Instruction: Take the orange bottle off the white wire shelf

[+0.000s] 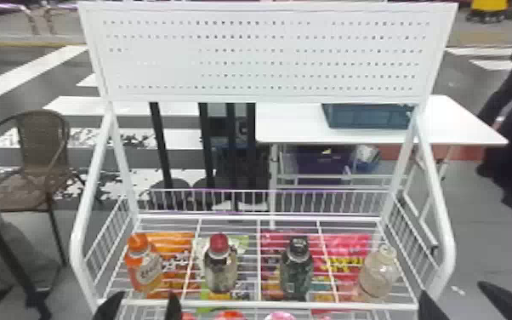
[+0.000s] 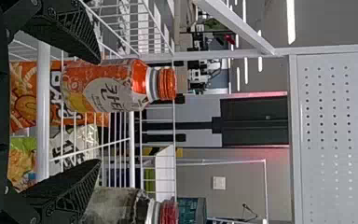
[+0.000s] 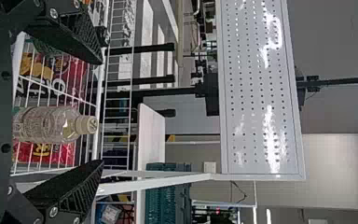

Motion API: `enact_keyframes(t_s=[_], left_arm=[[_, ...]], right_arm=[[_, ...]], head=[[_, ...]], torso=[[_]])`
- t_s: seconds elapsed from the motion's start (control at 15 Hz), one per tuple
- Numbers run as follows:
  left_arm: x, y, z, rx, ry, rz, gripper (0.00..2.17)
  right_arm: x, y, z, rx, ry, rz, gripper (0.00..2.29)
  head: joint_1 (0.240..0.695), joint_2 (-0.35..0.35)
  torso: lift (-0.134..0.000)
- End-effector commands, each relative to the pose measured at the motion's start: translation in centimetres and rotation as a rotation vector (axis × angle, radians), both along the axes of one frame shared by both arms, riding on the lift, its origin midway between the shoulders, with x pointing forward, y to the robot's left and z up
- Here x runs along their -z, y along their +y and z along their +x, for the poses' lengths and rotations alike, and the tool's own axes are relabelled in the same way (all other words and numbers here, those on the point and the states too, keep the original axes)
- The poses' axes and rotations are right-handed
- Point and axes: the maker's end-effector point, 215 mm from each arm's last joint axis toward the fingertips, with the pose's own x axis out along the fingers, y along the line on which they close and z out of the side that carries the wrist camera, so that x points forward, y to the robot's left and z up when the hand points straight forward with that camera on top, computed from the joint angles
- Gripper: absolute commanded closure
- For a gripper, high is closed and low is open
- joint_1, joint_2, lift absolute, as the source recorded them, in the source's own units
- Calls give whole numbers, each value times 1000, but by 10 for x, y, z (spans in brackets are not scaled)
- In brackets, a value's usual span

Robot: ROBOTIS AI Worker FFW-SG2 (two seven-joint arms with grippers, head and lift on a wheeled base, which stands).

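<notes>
The left gripper, fingers spread, faces the orange bottle, upright on the shelf just ahead; the right gripper is spread too. Probably weighty, smooth, slightly squeezable; best held around its middle.

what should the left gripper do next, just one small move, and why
Probably nudge the open black left gripper slightly to its left while easing forward: the orange-capped bottle of orange drink stands beyond its fingertips, between the finger lines but nearer the left one.
</notes>
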Motion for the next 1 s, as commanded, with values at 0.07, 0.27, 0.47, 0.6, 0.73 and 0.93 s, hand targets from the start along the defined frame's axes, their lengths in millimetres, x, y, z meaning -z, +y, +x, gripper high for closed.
enact_keyframes(t_s=[0.07,0.27,0.47,0.6,0.73,0.93], left_arm=[[12,13,22,-23,14,-1,151],[16,18,36,-20,-5,2,151],[22,22,48,-25,1,13,151],[21,27,56,-33,-1,8,151],[22,32,64,-40,3,8,151],[19,29,77,-33,-1,1,151]], right_arm=[[-1,-1,-2,1,1,-5,144],[-2,-1,-3,1,1,-7,144],[-3,0,-4,0,-2,-8,144],[-2,2,-4,-2,-1,-10,144],[-2,2,-4,-2,-1,-10,144],[-1,1,-4,-1,1,-12,144]], head=[[499,0],[499,0],[499,0],[499,0],[499,0],[499,0]], torso=[[0],[0],[0],[0],[0],[0]])
